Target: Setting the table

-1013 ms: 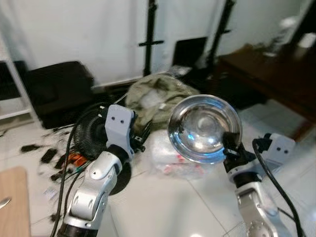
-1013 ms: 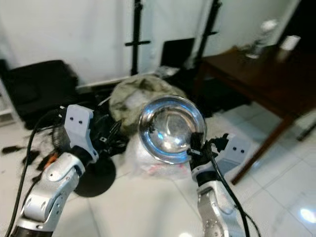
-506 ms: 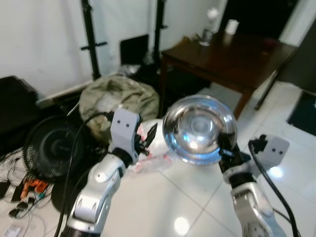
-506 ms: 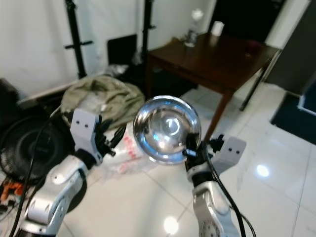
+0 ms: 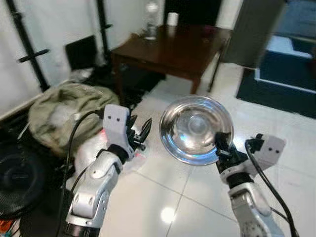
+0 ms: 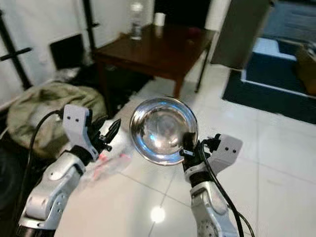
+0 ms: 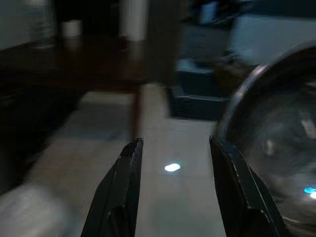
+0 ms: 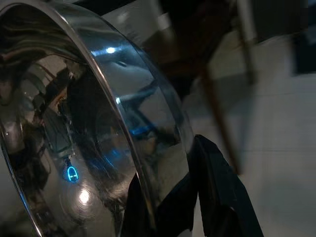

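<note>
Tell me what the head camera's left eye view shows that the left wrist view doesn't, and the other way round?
Left eye view alone: both silver arms, the right gripper with its jaws pinching the rim of the steel bowl, an olive bag on the floor, black stands, a dark mat.

Left wrist view alone: a close look along the left gripper, its jaws open with nothing between them, and a light spot on the tiles between its fingers.

Both: the bowl, the dark wooden table with a bottle and white cup, the white tiled floor.
</note>
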